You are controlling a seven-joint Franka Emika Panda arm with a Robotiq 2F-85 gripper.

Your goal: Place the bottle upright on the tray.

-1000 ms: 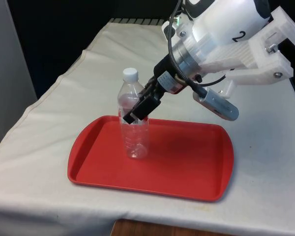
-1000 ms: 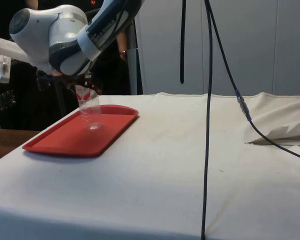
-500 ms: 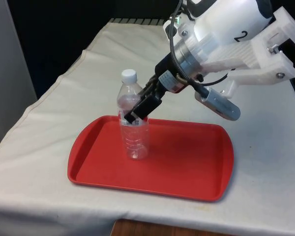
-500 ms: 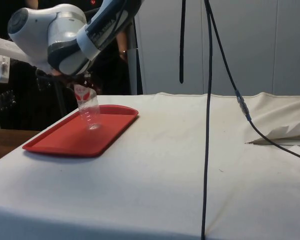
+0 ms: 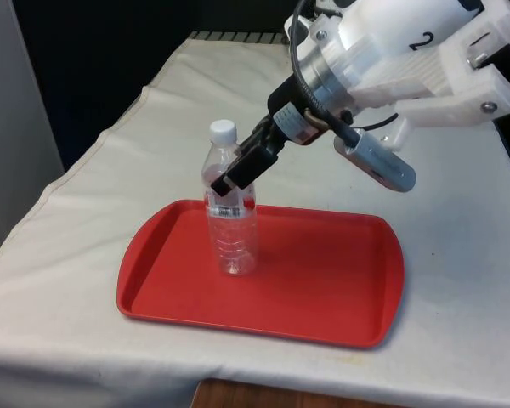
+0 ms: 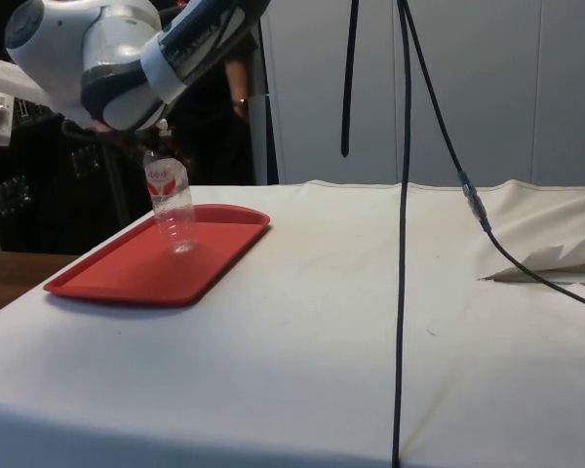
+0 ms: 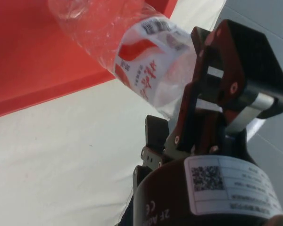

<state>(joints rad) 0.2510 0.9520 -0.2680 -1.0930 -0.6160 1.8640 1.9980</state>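
A clear plastic bottle point(image 5: 231, 242) with a white cap and a red-and-white label stands upright on the red tray point(image 5: 331, 285), in the half towards the front view's left. My gripper point(image 5: 240, 174) sits high at the bottle's shoulder, coming in from the front view's right, open, its fingers loosely either side of the upper part. From the side, the bottle point(image 6: 178, 219) stands on the tray point(image 6: 107, 275) with the gripper point(image 6: 141, 146) at its top. The wrist view has the label of the bottle point(image 7: 141, 52) next to a black finger point(image 7: 226, 70), with the tray point(image 7: 23, 70) behind.
The tray lies near the cloth-covered table's front edge point(image 5: 263, 374). A black cable point(image 6: 403, 244) hangs down in the foreground of the side view. A fold of cloth point(image 6: 556, 263) lies at that view's right.
The gripper has risen along the bottle from the label to the shoulder. The bottle has stayed standing on the tray.
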